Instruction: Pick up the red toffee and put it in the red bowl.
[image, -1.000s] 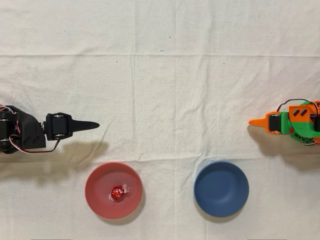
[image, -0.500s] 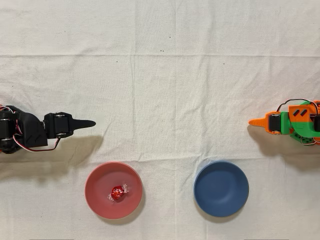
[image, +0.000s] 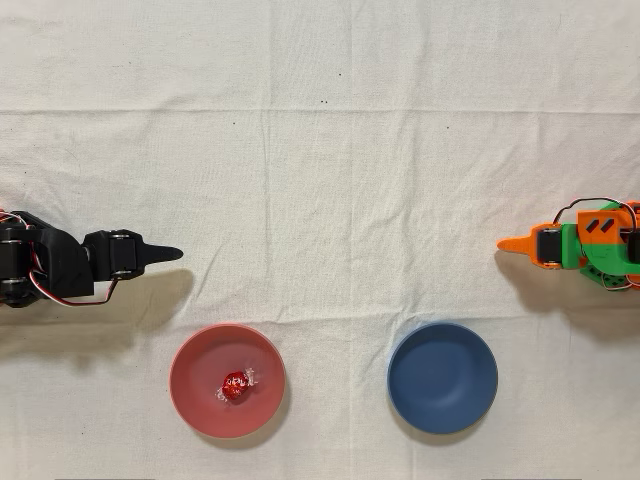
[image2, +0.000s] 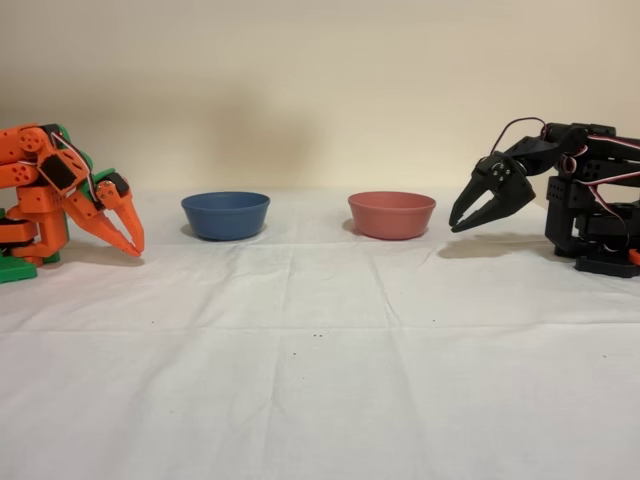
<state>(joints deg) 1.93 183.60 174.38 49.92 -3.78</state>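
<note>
- In the overhead view we see the red toffee (image: 235, 386) lying inside the red bowl (image: 195, 357), near the bowl's middle, in the lower left of the frame.
- Its shiny red foil and clear twisted ends stand out against the matte salmon floor of the bowl.
- In the fixed view the red bowl (image2: 391, 215) sits right of centre on the cloth; its wall hides whatever lies inside from this side.
- We find the black arm at the left edge of the overhead view, with its gripper (image: 168, 254) pointing toward the right of the frame, above and to the left of the red bowl and apart from it.
- In the fixed view the gripper (image2: 457, 225) hangs at the right of the frame, tips tilted down toward the cloth, just beside the red bowl's right rim but not touching it.
- There we see a narrow gap between the two fingers, so the jaws stand slightly apart and hold nothing.
- The dark blue bowl (image: 443, 377) rests in the lower right of the overhead view, well apart from the red bowl.
- The orange arm (image: 575, 243) stands idle at the right edge of the overhead view.
- A white creased cloth (image: 330, 170) covers the table.
</note>
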